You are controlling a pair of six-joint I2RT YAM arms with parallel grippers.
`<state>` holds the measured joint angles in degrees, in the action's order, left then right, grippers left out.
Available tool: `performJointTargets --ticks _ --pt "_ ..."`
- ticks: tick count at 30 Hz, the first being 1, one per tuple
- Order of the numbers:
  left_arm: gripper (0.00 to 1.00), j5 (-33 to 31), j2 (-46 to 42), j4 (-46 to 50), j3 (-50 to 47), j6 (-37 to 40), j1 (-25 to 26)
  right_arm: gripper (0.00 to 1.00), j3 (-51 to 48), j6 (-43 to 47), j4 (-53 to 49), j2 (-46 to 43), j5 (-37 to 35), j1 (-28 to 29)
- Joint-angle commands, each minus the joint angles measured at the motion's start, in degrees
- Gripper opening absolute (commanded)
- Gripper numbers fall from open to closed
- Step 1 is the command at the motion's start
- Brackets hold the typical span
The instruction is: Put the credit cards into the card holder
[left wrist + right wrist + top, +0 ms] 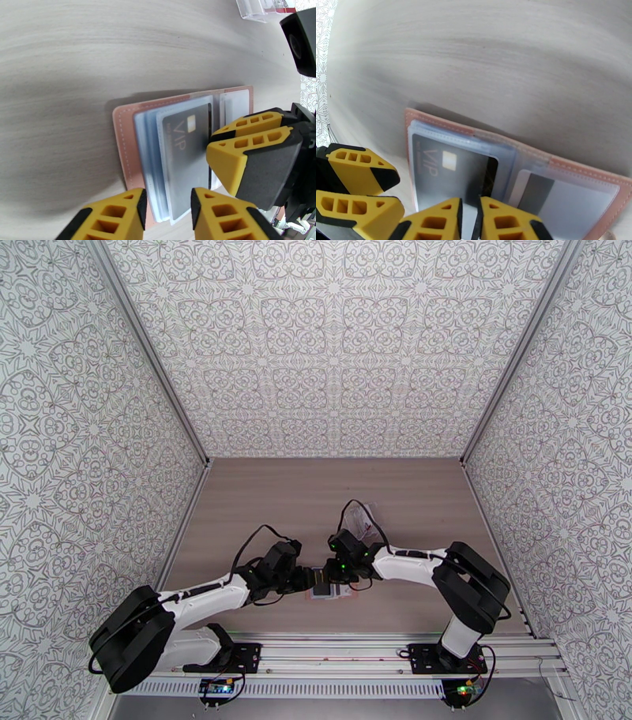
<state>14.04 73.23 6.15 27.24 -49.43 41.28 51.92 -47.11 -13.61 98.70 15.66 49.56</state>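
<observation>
Open pinkish-brown leather-like card holder (122,150) at the near edge of the table (316,493)
My right gripper (470,201), fingers nearly together, meets the dark plastic VIP card (185,158) on its long edge, grip unclear; left gripper (168,197), jaws half apart, over its short end

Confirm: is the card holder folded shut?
No, the card holder lies spread open, with a black VIP card showing in its clear sleeves.
</observation>
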Motion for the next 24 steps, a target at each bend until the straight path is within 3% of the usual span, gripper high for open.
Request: performJointTargets --ticks 1,24 --pt "0.39 0.63 0.41 -1.07 1.66 -0.2 0.57 0.2 -1.08 -0.15 -0.04 0.71 -0.28 0.58" --pt "0.42 2.39 5.85 -5.05 3.44 -1.02 3.06 0.21 -1.47 -0.3 0.42 0.56 -0.3 0.55"
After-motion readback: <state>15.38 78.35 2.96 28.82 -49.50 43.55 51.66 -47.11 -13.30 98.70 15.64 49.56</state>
